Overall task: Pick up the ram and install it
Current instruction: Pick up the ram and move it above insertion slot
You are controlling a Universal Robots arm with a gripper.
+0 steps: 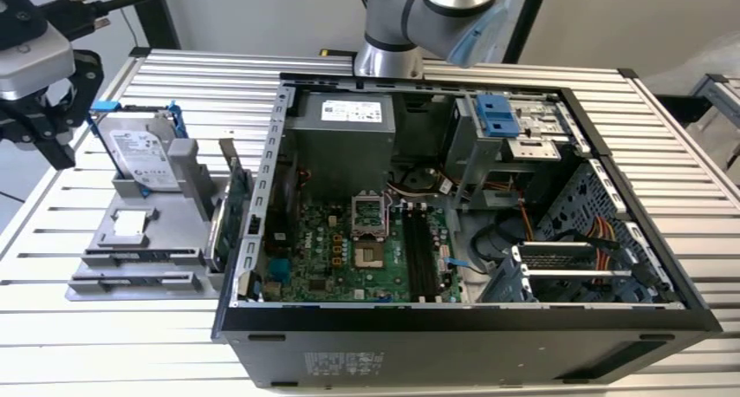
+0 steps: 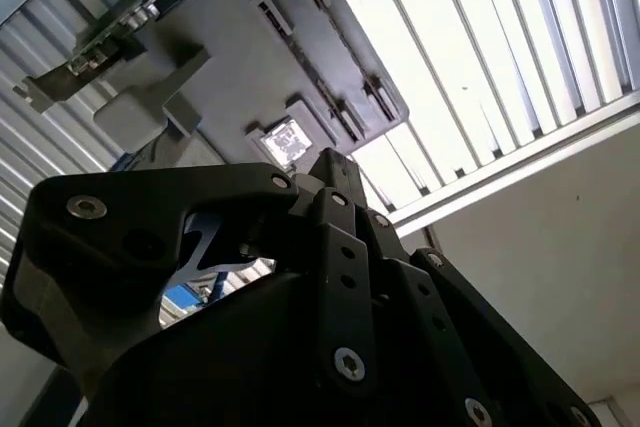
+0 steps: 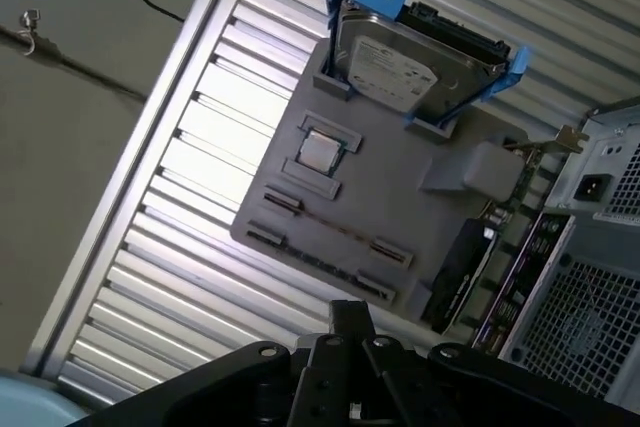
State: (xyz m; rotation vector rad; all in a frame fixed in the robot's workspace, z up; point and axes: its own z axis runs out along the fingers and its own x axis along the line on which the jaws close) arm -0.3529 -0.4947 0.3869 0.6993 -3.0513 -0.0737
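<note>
The ram [image 3: 330, 228] is a thin dark stick standing on edge between two clips of a grey holder [image 3: 440, 237], beside the computer case; in the exterior view the ram [image 1: 139, 257] sits near the holder's front. My gripper [image 1: 61, 161] hangs above the table at the exterior view's far left, behind and to the left of the holder and well apart from the ram. In both wrist views its black fingers [image 3: 350, 315] meet at one tip [image 2: 330, 160], shut with nothing between them. The motherboard's long black memory slots [image 1: 418, 258] lie inside the open case.
The holder also carries a silver hard drive [image 1: 145, 154] in blue rails, a small square chip [image 3: 320, 150] and a green expansion card [image 1: 235, 208] on edge. The open case [image 1: 463, 328] stands on a slatted aluminium table [image 1: 671, 154]. The arm's base [image 1: 393, 50] stands behind the case.
</note>
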